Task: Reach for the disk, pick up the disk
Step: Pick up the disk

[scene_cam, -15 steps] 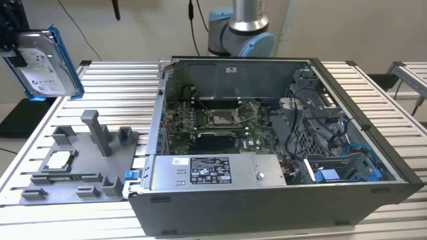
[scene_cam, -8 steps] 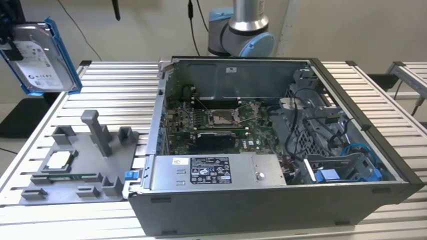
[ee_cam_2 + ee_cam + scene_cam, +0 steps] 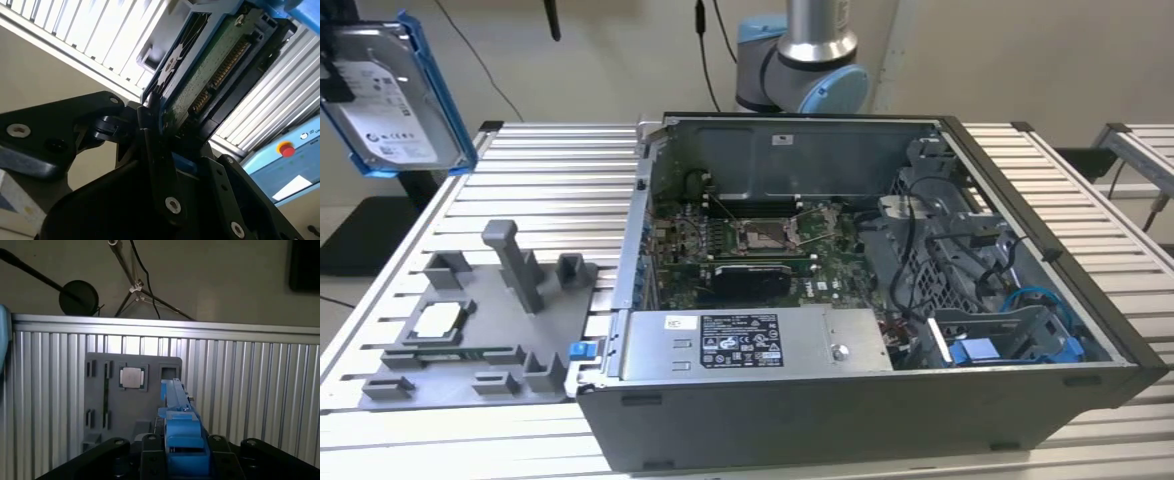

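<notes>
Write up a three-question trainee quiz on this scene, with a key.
1. True or false: the disk lies on the grey tray.
2. Multiple choice: what does the hand hold in the second wrist view? A) the disk B) a screwdriver C) nothing
3. Fill in: in the exterior view, the computer case stands on the view's ____ of the grey tray.

Key: 1 false, it is held up off the table, at the exterior view's upper left. 2 A, the hand is clamped on the disk's edge. 3 right.
</notes>
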Controlling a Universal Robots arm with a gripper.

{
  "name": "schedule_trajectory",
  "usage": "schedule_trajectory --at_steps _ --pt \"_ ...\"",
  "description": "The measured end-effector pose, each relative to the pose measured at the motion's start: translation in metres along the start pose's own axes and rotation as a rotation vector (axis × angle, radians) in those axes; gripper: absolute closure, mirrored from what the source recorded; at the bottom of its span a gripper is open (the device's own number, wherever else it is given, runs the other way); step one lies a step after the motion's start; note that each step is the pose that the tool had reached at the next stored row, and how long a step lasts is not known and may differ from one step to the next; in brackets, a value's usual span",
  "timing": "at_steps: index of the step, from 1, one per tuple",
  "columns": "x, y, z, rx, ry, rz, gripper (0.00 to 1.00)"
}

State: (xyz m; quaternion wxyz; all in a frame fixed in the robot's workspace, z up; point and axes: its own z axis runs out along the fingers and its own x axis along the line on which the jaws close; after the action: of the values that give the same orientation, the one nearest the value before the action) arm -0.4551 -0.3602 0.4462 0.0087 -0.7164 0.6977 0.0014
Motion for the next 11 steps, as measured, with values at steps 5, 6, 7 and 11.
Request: schedule_trajectory --at_steps 5,6,7,11 --pt "-0.0002 0.0000 -0.0159 0.0005 -0.0002 0.000 1.00" --pt "-0.0003 0.0001 -0.0195 0.0004 0.0000 0.000 1.00" --pt "-0.0004 0.0000 -0.0236 0.0006 0.0000 0.000 1.00" --pt "-0.0006 -0.0001 -0.0395 0.0008 0.0000 0.000 1.00"
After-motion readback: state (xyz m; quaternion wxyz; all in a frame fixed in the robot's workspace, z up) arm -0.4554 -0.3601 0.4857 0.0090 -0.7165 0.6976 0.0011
